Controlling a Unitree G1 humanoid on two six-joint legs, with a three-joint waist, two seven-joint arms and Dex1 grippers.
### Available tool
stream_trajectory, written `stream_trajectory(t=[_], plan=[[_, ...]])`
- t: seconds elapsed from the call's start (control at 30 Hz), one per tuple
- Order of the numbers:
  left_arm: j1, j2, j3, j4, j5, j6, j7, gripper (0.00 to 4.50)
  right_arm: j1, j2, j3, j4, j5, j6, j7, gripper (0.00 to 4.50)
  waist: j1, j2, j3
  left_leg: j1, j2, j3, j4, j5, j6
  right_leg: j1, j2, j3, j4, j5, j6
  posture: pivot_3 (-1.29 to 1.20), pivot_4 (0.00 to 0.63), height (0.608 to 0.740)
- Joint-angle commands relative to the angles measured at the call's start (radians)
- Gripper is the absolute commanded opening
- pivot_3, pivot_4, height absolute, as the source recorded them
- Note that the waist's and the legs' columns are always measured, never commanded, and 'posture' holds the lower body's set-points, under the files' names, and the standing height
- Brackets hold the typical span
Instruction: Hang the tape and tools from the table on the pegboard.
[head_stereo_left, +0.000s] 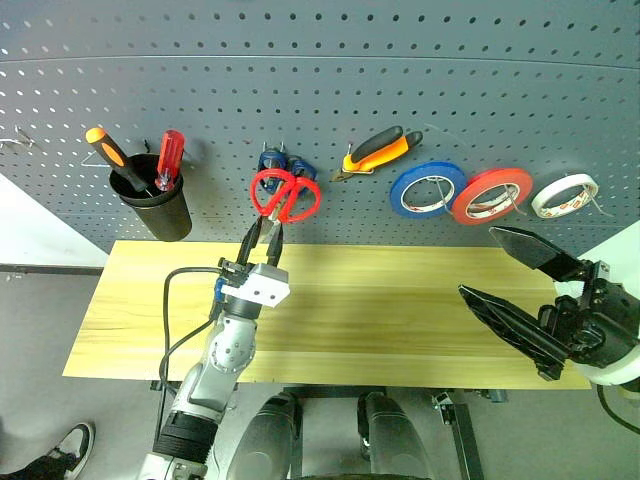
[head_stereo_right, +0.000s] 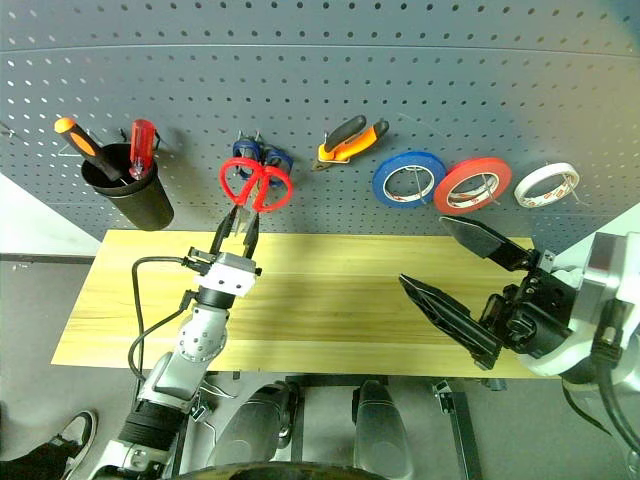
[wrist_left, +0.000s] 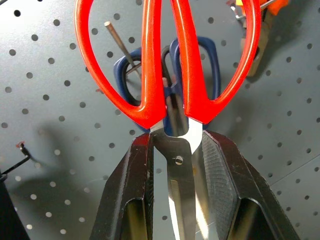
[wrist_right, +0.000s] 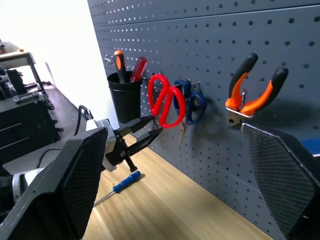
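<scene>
We have our left arm stretched forward and angled upward, its left gripper (head_stereo_left: 266, 236) raised with both black fingers (wrist_left: 132, 185) pressed against the blades of the red-handled scissors (head_stereo_left: 285, 195), pinching them just below the loops. Our right arm sits bent off to the right side, and its right gripper (head_stereo_left: 508, 269) hangs in the air with its jaws spread wide, holding nothing.
</scene>
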Motion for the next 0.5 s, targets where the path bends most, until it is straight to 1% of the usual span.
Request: stream_trajectory(t=[0.03,0.23,0.5], plan=[[-0.007,-0.001,0.001,-0.01,-0.003,-0.005,0.003,1.04,0.006,0.0,-0.017,-0.031,0.012,-0.023,-0.004,4.5,0.0,0.0,0.0,0.0,0.0,0.0,0.0,0.0,0.0,0.0,0.0,0.0,0.0,0.0,0.0,-0.01,0.224,0.723],[-0.074,0.017,0.02,0.081,-0.002,-0.012,0.025,1.04,0.013,-0.002,-0.02,-0.04,0.015,-0.024,-0.015,4.5,0.0,0.0,0.0,0.0,0.0,0.0,0.0,0.0,0.0,0.0,0.0,0.0,0.0,0.0,0.0,-0.02,0.229,0.723],[-0.178,0.023,0.008,0.228,0.001,-0.038,0.063,1.04,0.013,-0.01,-0.026,-0.046,0.028,-0.027,-0.024,4.5,-0.001,0.0,0.0,0.0,0.0,0.0,0.0,0.0,0.0,0.0,0.0,0.0,0.001,0.0,0.0,-0.03,0.23,0.723]])
